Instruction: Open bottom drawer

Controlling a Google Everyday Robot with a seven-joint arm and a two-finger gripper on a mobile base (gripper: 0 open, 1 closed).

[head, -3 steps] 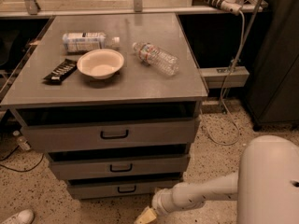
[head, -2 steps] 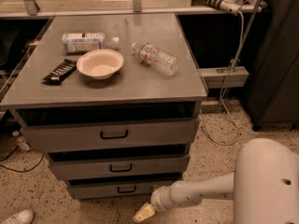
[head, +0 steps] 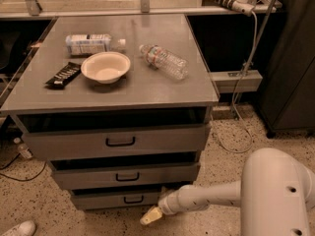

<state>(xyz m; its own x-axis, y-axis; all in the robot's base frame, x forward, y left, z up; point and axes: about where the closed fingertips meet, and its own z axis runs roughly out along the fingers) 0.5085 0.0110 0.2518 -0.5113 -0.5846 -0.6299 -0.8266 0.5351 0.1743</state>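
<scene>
The bottom drawer (head: 115, 199) is the lowest grey front of the cabinet, with a small black loop handle (head: 134, 199) at its centre. It sits slightly out from the cabinet body, like the two drawers above it. My gripper (head: 150, 216) is at the end of the white arm (head: 206, 198), low near the floor, just below and to the right of the bottom drawer's handle. It holds nothing.
The middle drawer (head: 127, 175) and top drawer (head: 118, 141) are above. On the cabinet top (head: 162, 90) lie a white bowl (head: 105, 66), two plastic bottles (head: 164, 61) and a black snack bar (head: 63, 74). Cables (head: 236, 127) hang at right. A shoe (head: 17, 228) is at bottom left.
The gripper has shifted slightly forward along the floor toward the bottom drawer front. The drawers have not moved.
</scene>
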